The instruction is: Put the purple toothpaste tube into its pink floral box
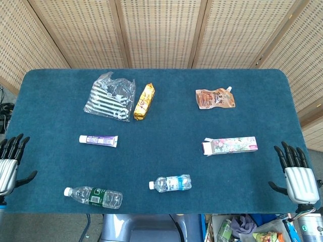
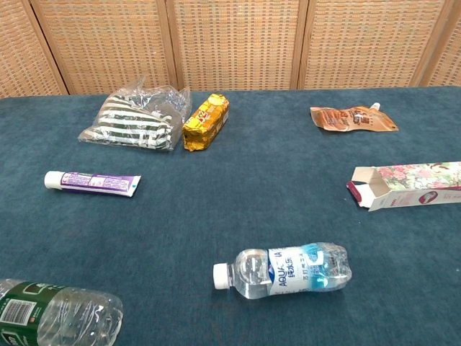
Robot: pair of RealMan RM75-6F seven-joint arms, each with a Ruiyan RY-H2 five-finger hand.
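The purple toothpaste tube (image 1: 98, 140) (image 2: 92, 182) lies flat on the left half of the blue table, white cap pointing left. The pink floral box (image 1: 230, 145) (image 2: 407, 185) lies on its side on the right half, its open end with flaps facing left. My left hand (image 1: 9, 166) hangs at the table's left edge, fingers spread, holding nothing. My right hand (image 1: 295, 173) hangs at the right edge, fingers spread and empty. Both hands are far from the tube and the box. The chest view shows neither hand.
A striped plastic bag (image 1: 110, 96) and a yellow snack pack (image 1: 144, 101) lie at the back left. A brown spout pouch (image 1: 215, 98) lies at the back right. A small water bottle (image 1: 171, 183) and a green-labelled bottle (image 1: 94, 197) lie near the front edge.
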